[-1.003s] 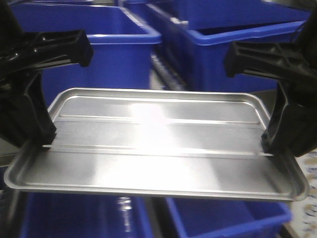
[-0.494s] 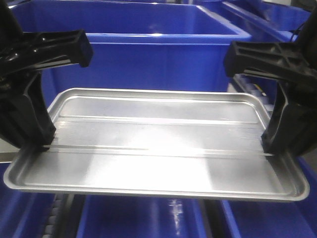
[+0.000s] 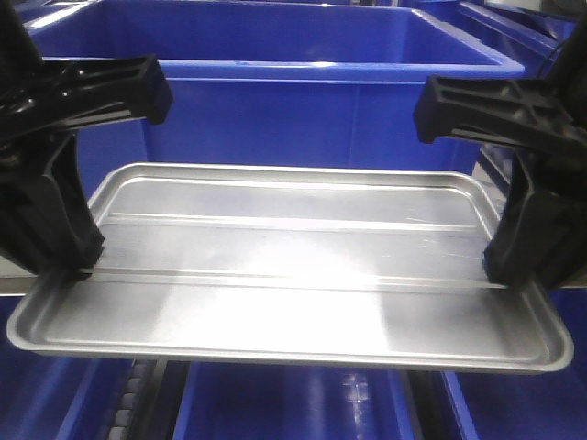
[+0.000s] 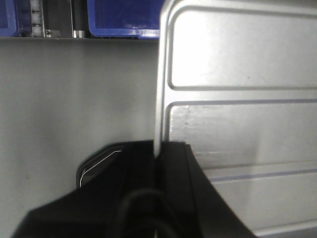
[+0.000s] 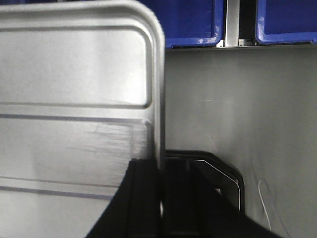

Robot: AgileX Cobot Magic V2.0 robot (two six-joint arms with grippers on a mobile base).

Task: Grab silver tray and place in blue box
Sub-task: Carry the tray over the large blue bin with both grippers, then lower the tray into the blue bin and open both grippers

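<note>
The silver tray is held level in the air, filling the middle of the front view. My left gripper is shut on its left rim and my right gripper is shut on its right rim. The left wrist view shows the tray with its rim pinched between the black jaws of the left gripper. The right wrist view shows the tray clamped the same way by the right gripper. The blue box stands straight ahead, behind and above the tray's far edge.
More blue bins sit below the tray and at the far right. A roller rail runs between the lower bins. A grey surface lies under the tray in both wrist views, with blue bins along its far edge.
The scene behind the tray has shifted right: the large blue box now sits centred ahead of the tray. Both grippers keep the same hold on the tray.
</note>
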